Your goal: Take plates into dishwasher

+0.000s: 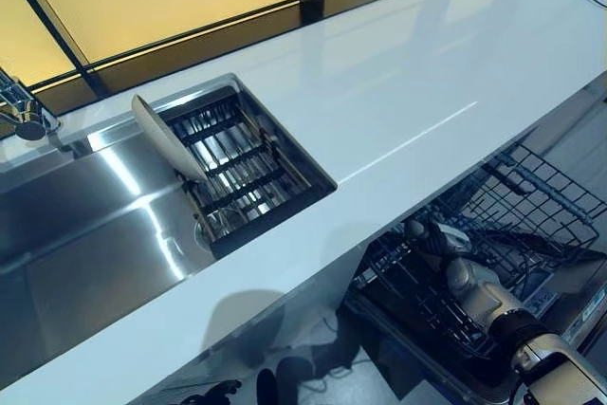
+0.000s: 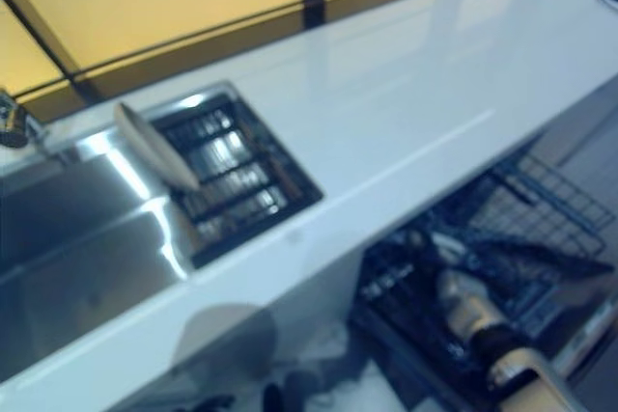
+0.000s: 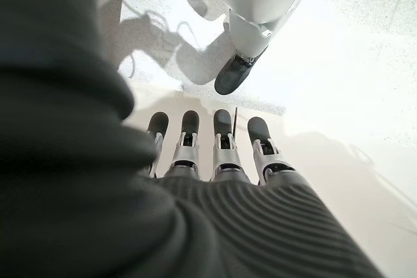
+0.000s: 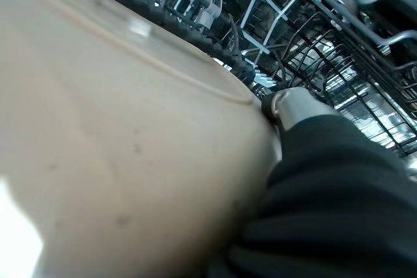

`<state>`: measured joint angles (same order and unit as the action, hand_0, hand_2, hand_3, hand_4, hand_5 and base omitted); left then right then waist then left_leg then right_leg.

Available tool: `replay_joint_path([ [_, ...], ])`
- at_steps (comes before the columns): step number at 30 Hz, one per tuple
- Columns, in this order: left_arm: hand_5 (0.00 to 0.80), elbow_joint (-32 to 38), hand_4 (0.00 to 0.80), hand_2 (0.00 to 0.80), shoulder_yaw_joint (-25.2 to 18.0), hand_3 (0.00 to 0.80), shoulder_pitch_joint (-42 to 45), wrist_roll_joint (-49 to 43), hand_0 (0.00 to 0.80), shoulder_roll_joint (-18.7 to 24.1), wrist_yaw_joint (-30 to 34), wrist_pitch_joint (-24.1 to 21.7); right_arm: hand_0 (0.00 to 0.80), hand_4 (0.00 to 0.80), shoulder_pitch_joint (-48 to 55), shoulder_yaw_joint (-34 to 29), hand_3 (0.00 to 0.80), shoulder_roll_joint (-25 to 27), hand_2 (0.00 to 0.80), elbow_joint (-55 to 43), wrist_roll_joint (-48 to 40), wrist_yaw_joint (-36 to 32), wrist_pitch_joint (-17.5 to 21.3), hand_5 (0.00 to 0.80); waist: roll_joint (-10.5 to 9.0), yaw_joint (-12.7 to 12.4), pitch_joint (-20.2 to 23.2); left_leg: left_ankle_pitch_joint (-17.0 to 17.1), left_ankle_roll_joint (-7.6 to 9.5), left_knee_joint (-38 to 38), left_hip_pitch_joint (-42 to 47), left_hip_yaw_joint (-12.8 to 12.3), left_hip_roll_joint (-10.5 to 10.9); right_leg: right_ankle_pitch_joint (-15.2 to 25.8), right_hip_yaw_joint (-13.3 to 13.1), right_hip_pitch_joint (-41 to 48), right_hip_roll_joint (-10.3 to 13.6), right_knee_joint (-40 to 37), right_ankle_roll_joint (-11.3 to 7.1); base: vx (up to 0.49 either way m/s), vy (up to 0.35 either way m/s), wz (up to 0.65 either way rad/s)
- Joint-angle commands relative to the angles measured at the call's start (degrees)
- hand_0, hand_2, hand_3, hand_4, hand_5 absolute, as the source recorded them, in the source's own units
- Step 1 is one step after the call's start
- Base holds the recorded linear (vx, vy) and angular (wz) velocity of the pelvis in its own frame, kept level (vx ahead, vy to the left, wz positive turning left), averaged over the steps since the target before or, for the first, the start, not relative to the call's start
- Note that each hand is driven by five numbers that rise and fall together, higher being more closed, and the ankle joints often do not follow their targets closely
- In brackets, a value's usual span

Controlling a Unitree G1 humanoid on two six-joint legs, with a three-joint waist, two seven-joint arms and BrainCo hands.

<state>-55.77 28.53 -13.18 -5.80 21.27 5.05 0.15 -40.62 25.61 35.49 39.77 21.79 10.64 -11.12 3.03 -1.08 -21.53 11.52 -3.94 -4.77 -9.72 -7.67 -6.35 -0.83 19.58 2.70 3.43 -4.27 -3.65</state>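
Note:
A beige plate [image 4: 117,148] fills the right wrist view, with a finger [image 4: 290,103] of my right hand curled over its rim. That right hand [image 1: 469,282] reaches down into the black wire dishwasher rack [image 1: 541,196], pulled out below the counter's front edge; from the head views the held plate is mostly hidden. A second beige plate [image 1: 166,138] leans on edge at the left end of the draining rack [image 1: 251,177] set in the sink. My left hand [image 3: 221,154] hangs over the floor with straight fingers and holds nothing.
The long white counter [image 1: 427,92] runs from the sink to the far right. A steel sink basin [image 1: 76,234] lies at the left with a tap [image 1: 24,111] at its back. Dishwasher rack tines [image 4: 273,17] stand close around the held plate.

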Motion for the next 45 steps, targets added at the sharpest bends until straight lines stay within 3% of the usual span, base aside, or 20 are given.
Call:
replay_joint_path([
  [1, 0.000, -1.7, 0.000, 0.000, 2.2, 0.000, -3.7, 0.4, 0.000, -1.2, -0.1, -1.2, 0.800, 0.800, -0.6, 3.2, 0.800, -0.5, 0.800, 5.2, -0.4, 0.3, -0.8, 0.800, 0.10, -2.4, -0.6, -5.5, -0.22, -0.2, 1.1, 0.4, 2.4, 0.3, -1.0, -8.7, 1.8, 7.2, -0.32, 0.000, 0.000, 0.00],
  [39, 0.000, -2.1, 0.000, 0.000, 1.6, 0.000, -4.5, -0.1, 0.000, -0.8, 0.1, -0.6, 0.797, 0.797, 0.5, 3.3, 0.797, -2.3, 0.797, 9.8, 2.0, -2.9, -0.9, 0.797, -1.11, -3.0, -0.2, -5.3, 0.12, -0.2, 1.7, 0.7, 2.3, 0.8, -0.5, -7.9, 1.4, 6.9, -0.44, 0.000, -0.001, 0.01],
  [40, 0.000, -2.2, 0.000, 0.000, 1.7, 0.000, -4.5, -0.1, 0.000, -0.9, 0.0, -0.5, 0.524, 0.524, 0.6, 3.3, 0.524, -2.5, 0.524, 10.0, 2.1, -2.7, -0.9, 0.524, -1.18, -3.0, 0.0, -5.3, 0.14, -0.2, 1.7, 0.7, 2.2, 0.8, -0.4, -7.8, 1.4, 6.9, -0.44, 0.000, 0.000, 0.00],
  [42, 0.000, -2.2, 0.000, 0.000, 1.7, 0.000, -4.4, -0.2, 0.000, -0.9, 0.0, -0.6, 0.380, 0.380, 0.7, 3.3, 0.380, -2.7, 0.380, 10.0, 2.1, -2.4, -0.9, 0.380, -1.23, -3.0, 0.1, -5.3, 0.16, -0.2, 1.8, 0.7, 2.2, 0.7, -0.4, -7.7, 1.4, 6.9, -0.44, 0.000, 0.000, 0.00],
  [45, 0.000, -2.2, 0.000, 0.000, 1.5, 0.000, -4.4, -0.3, 0.000, -0.9, 0.1, -0.5, 0.427, 0.427, 0.8, 3.1, 0.427, -2.7, 0.427, 9.6, 2.3, -2.7, -1.1, 0.427, -1.38, -3.1, 0.2, -5.3, 0.18, -0.2, 2.0, 0.7, 2.2, 0.8, -0.5, -7.5, 1.3, 6.9, -0.47, 0.000, 0.000, 0.00],
])
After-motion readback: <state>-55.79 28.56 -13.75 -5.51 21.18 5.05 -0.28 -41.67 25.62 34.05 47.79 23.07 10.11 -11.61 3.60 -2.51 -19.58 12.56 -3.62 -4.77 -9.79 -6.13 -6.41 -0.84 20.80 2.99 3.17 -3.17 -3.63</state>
